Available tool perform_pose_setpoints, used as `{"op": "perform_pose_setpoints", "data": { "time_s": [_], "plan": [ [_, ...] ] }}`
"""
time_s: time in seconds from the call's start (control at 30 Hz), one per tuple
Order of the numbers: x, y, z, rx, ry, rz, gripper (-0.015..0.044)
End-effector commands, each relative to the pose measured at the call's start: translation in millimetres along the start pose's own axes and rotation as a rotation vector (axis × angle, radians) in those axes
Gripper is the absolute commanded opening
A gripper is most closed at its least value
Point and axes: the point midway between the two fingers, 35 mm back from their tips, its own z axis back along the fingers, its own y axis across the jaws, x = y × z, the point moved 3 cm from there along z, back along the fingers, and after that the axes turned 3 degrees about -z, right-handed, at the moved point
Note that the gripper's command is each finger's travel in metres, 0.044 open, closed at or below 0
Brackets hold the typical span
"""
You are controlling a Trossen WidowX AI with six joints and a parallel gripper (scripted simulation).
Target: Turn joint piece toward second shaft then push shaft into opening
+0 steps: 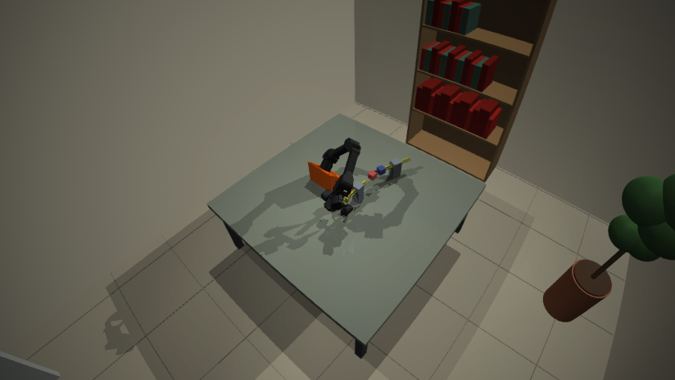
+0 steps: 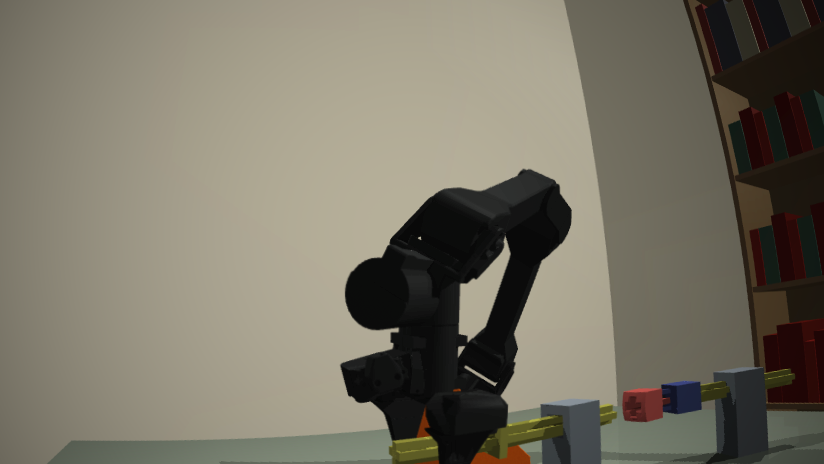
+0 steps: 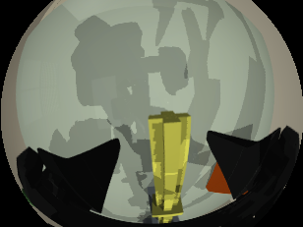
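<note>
The red joint piece (image 1: 372,174) (image 2: 645,405) sits beside the blue piece (image 1: 381,169) (image 2: 683,397) on the first yellow shaft (image 1: 407,160) (image 2: 779,377), held by its grey block (image 1: 396,169) (image 2: 749,415). Its cross-shaped opening faces roughly toward the second yellow shaft (image 2: 536,429) (image 3: 172,156); exact alignment cannot be told. A gap separates them. The second shaft passes through the nearer grey block (image 1: 359,192) (image 2: 582,438) and carries a collar (image 2: 504,442) (image 3: 167,207). My gripper (image 3: 164,140) is open, its fingers on either side of the second shaft's outer part in the wrist view, apart from it.
An orange panel (image 1: 321,176) stands by the arm's base, behind the second shaft in the exterior view. The grey-green table (image 1: 359,292) carries the arm and both blocks. A bookshelf (image 1: 472,158) and a potted plant (image 1: 578,297) stand beyond the table.
</note>
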Motion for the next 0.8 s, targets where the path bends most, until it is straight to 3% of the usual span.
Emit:
{"op": "perform_pose_setpoints", "data": {
  "time_s": [0.0,0.43,0.77],
  "plan": [
    [-0.1,-1.2,-5.1,0.001,0.009,-0.010,0.0440],
    [-0.1,-1.2,-5.1,0.001,0.009,-0.010,0.0102],
    [-0.1,-1.2,-5.1,0.001,0.009,-0.010,0.0102]
  ]
}}
